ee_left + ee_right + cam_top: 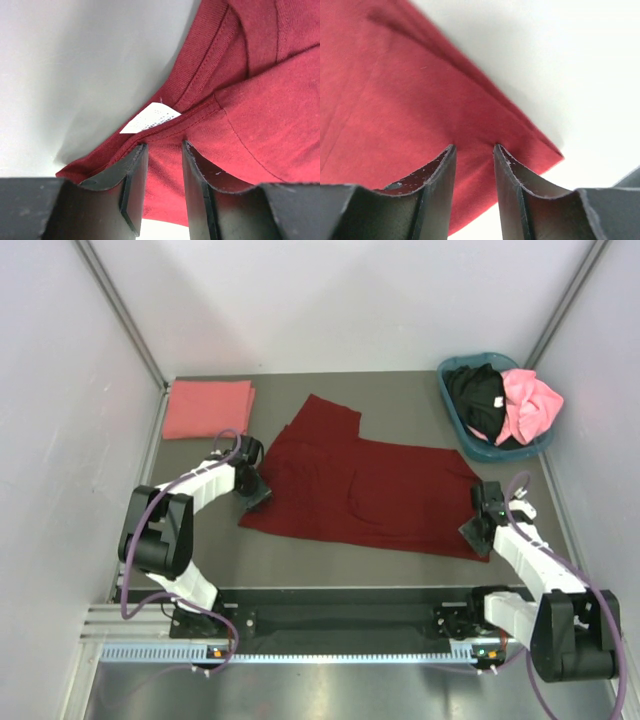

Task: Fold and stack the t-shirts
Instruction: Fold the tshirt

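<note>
A dark maroon t-shirt (pixel 370 485) lies spread across the middle of the table, one sleeve pointing to the back. My left gripper (pixel 255 495) sits on its left edge by the collar. In the left wrist view its jaws (pixel 164 146) stand apart over the maroon cloth (pixel 260 100), just below a white label (pixel 150 117). My right gripper (pixel 475 530) rests on the shirt's near right corner. Its jaws (pixel 474 146) are also apart, with the cloth's corner (pixel 385 100) lying flat under them. A salmon-pink t-shirt (pixel 207 408) lies folded at the back left.
A teal-blue basket (pixel 447 390) stands at the back right, holding a black t-shirt (pixel 478 398) and a bright pink t-shirt (pixel 530 405). Pale walls close in the table on the left, the right and the back.
</note>
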Action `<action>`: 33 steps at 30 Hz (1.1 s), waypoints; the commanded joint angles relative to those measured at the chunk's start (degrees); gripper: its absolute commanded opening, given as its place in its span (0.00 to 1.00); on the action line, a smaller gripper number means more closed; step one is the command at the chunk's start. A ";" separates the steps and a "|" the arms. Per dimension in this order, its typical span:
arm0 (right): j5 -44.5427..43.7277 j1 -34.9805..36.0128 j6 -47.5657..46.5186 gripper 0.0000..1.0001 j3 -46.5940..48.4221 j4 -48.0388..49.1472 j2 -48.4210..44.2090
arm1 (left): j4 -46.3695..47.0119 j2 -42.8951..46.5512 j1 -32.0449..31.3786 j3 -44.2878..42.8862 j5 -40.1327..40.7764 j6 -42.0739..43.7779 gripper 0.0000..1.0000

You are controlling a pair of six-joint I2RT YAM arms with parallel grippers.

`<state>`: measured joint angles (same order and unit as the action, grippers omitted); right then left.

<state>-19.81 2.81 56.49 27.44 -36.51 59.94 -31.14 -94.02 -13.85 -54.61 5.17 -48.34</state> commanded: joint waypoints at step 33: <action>18.23 3.78 -27.22 0.41 12.99 10.94 1.75 | -16.39 8.68 1.72 -1.28 14.41 5.45 0.24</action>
<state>-2.35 5.87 30.59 40.86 -28.23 62.19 -42.00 -83.48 -12.40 -51.77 12.01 -42.15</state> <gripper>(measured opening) 0.409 0.241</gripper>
